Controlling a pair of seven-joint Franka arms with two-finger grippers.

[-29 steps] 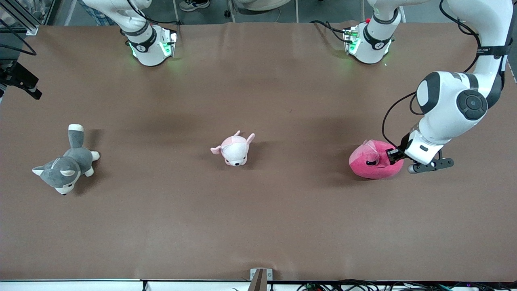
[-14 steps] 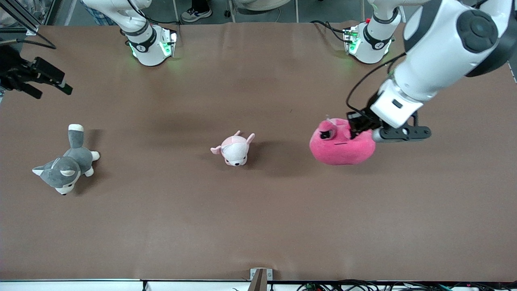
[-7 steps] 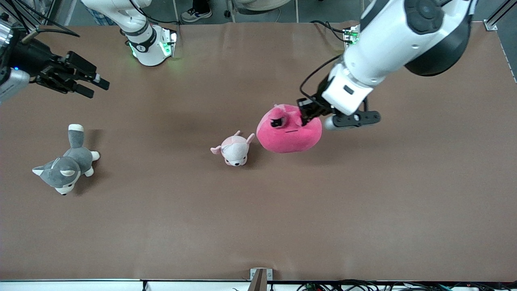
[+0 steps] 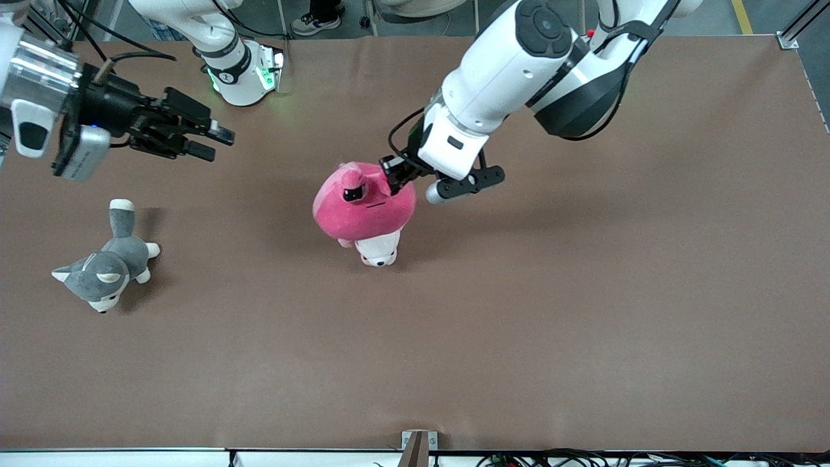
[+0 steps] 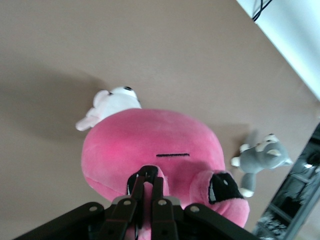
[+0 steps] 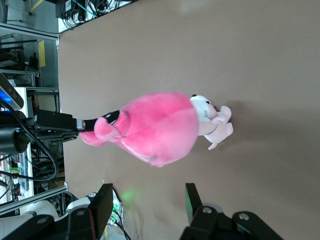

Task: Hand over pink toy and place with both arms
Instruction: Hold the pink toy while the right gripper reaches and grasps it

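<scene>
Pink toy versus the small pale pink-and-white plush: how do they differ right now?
The pink toy is hot pink, round and clearly larger; the pale plush is pink-and-white and smaller. The pink toy hangs in the air, pinched by the left gripper, while the pale plush lies on the table, ungripped. In the front view the pink toy covers much of the pale plush. Both are soft plush toys.

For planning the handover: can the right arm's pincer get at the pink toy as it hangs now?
Probably yes. The right pincer is open and points toward the pink toy, which the left pincer holds up by its top over the pale pink-and-white plush. Nothing shows between them.
</scene>
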